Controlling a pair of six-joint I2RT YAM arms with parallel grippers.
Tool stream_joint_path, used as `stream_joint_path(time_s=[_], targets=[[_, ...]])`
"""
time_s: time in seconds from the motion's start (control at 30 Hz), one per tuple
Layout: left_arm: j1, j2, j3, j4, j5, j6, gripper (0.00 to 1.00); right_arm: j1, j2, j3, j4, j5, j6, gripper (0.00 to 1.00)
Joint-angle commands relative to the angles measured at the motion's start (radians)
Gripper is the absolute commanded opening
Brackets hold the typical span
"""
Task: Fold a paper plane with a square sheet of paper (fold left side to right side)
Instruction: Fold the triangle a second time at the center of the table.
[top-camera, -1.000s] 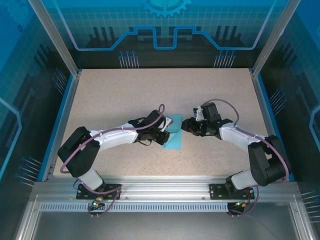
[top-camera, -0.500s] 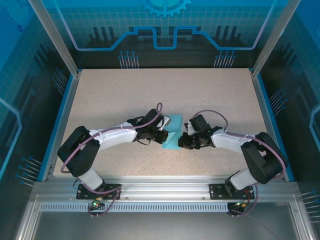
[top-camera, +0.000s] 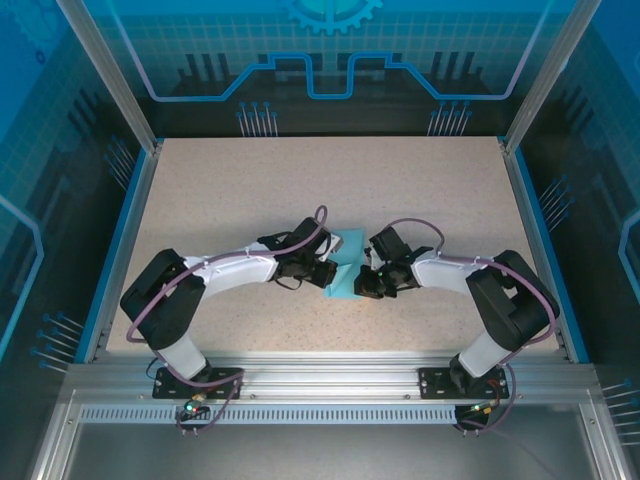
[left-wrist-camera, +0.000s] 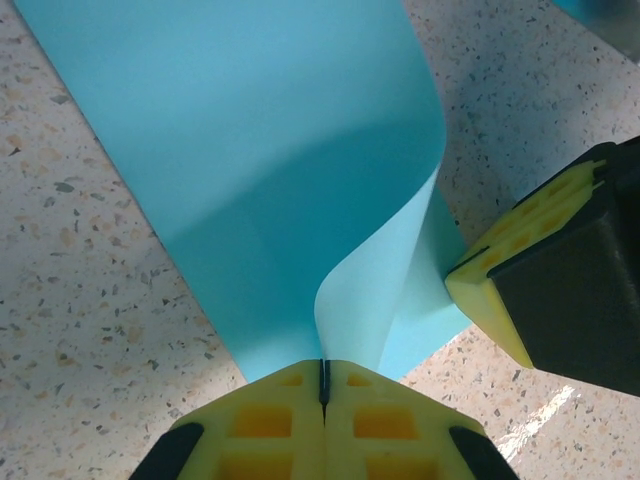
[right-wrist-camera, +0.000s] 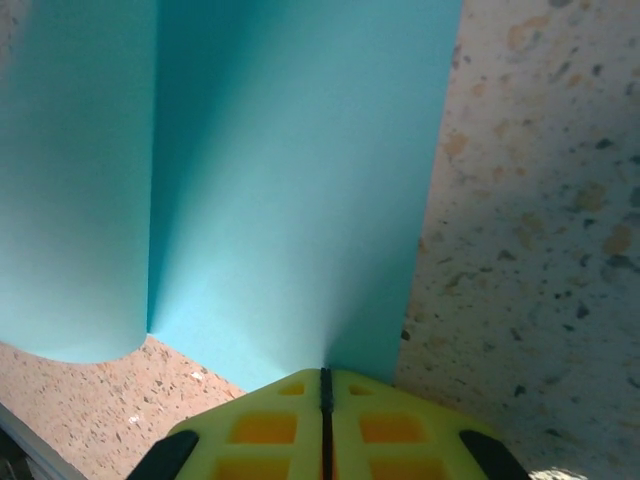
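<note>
Light-blue square paper sheet (left-wrist-camera: 260, 130) lies near the speckled table's (top-camera: 300, 190) middle; left gripper (left-wrist-camera: 323, 385), pinched shut on its curled edge, should carry it rightward evenly while the right gripper (right-wrist-camera: 323, 385) pins the sheet flat.

The right gripper (top-camera: 371, 284) reached the square sheet of paper (top-camera: 343, 288) (and pinched it).

We held both arms folded in toward the middle, elbows out wide, wrists low and facing each other. Our left arm (top-camera: 225, 272) ended in the left gripper (left-wrist-camera: 324, 375), yellow pads pressed flat together, pinching an edge of the sheet of paper (left-wrist-camera: 270, 150). Our right gripper (right-wrist-camera: 324, 380) sat near it, likewise clamped on the sheet's corner.
</note>
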Motion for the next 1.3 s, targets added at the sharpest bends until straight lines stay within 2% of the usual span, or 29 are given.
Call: stream_joint_path(time_s=[0.0, 0.43, 1.27], targets=[[0.008, 0.017, 0.039, -0.041, -0.001, -0.006, 0.0, 0.012, 0.013, 0.029, -0.102, 0.049, -0.035, 0.1], [0.017, 0.08, 0.103, -0.082, -0.001, -0.02, 0.0, 0.008, 0.022, 0.059, -0.175, 0.125, -0.055, 0.09], [0.035, 0.206, 0.192, -0.128, -0.021, -0.035, 0.0, 0.01, 0.046, 0.059, -0.167, 0.102, -0.065, 0.09]])
